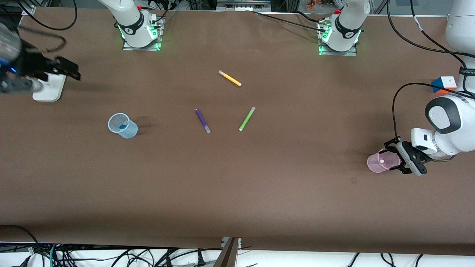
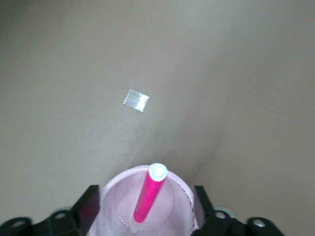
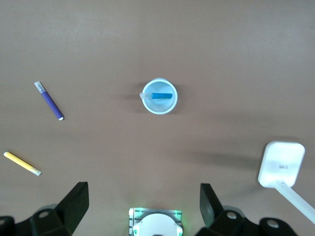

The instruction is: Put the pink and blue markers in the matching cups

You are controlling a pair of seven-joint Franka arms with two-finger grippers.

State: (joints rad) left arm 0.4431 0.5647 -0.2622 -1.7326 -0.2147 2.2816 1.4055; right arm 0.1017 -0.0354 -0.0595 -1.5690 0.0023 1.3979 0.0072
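Observation:
The pink marker (image 2: 147, 196) stands tilted inside the pale pink cup (image 2: 114, 199), white end up. In the front view the pink cup (image 1: 374, 165) is at the left arm's end of the table, and the marker's white end (image 1: 381, 161) shows in it. My left gripper (image 1: 392, 160) reaches down around this cup, one finger against each side (image 2: 147, 212). The blue marker (image 3: 161, 95) lies inside the pale blue cup (image 3: 160, 109), which stands toward the right arm's end (image 1: 130, 130). My right gripper (image 1: 70, 70) is open and empty, raised over that end of the table (image 3: 142, 196).
A purple marker (image 1: 202, 120), a lime green marker (image 1: 246, 118) and a yellow marker (image 1: 230, 78) lie mid-table. A white block (image 1: 48, 89) sits under the right gripper. A colour cube (image 1: 444, 84) is near the left arm. A scrap of tape (image 2: 136, 100) lies by the pink cup.

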